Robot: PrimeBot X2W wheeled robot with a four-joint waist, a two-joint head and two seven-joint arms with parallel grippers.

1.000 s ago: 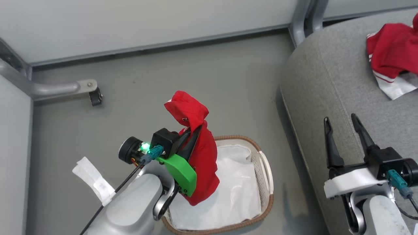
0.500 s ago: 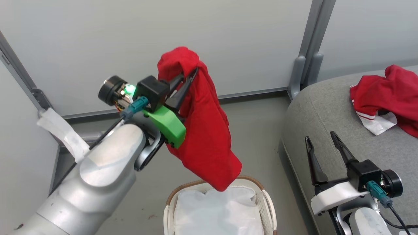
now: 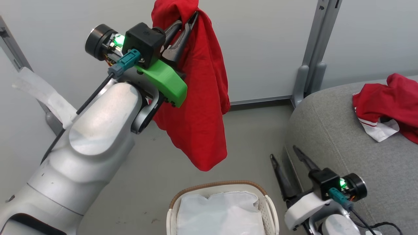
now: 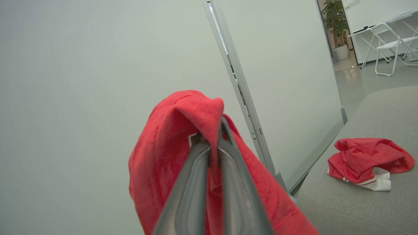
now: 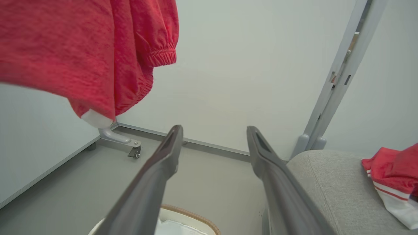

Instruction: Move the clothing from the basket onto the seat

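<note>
My left gripper [image 3: 186, 19] is shut on a red garment [image 3: 196, 98], holding it high above the floor; the cloth [image 4: 169, 147] drapes over both fingers and its hem [image 5: 98, 58] hangs in the right wrist view. Below it stands the white basket [image 3: 261, 192] with brown rim, only its white liner [image 3: 222, 212] inside. A second red garment [image 3: 388, 104] with white trim lies crumpled on the grey seat [image 3: 333, 137], also as garment [image 4: 365, 160] and garment [image 5: 395, 176]. My right gripper [image 3: 287, 155] is open and empty beside the seat's left edge.
Pale partition walls stand close behind, with a metal post [image 3: 315, 55] at the seat's corner. A caster foot [image 5: 130, 147] of the partition rests on the grey floor. White tape [image 3: 42, 94] hangs from the left forearm. White chairs [image 4: 388, 42] stand far off.
The left arm has lifted the red garment out of the basket and well above it. The head camera has tilted up. The right gripper has shifted slightly left, still open.
</note>
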